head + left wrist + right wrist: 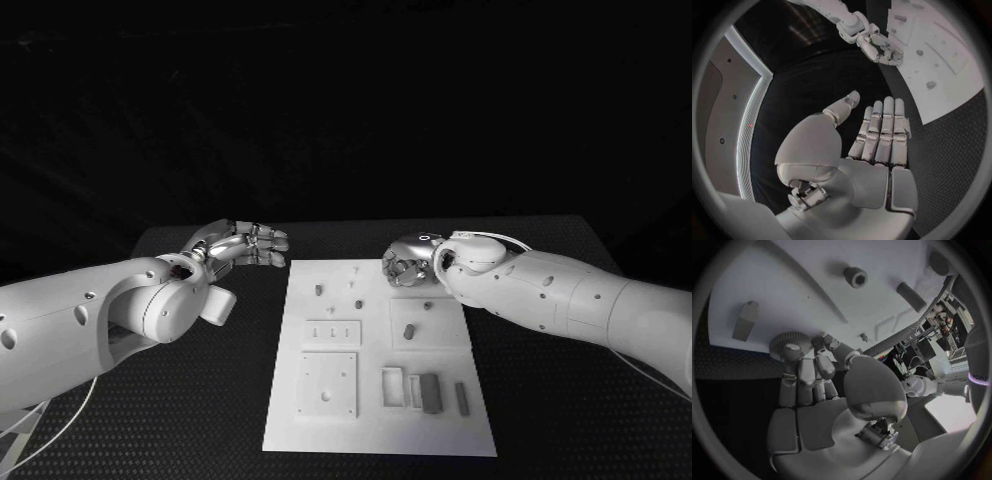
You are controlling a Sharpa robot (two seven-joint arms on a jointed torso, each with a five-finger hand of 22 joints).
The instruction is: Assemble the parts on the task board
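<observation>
Starting on the left side, the left arm comes in low over the black counter (202, 400) and its left hand (238, 243) hovers just off the task board (378, 430), near the board's far left corner. In the left wrist view that hand is flat and open-palmed, fingers (882, 132) stretched out straight and side by side with the thumb angled off to the side, nothing in it. Moving across, the task board sits in the middle of the counter with the grey parts spread over it: a couple of small pegs (356, 291) up near the far end, a rounded stub (410, 331) in a square recess, and a row of long bars (430, 392) lying side by side near the front. On the right, the right arm reaches in over the board's far right edge, wrist bent so the right hand (407, 266) curls down toward the board. From the right wrist view its fingers (806, 372) are bent in and still part open around a small gear (789, 342) with toothed edges, which is at the board's edge, close to where the white plate meets the counter. Can't tell from these shots whether the gear touches the board or is a bit above it.
</observation>
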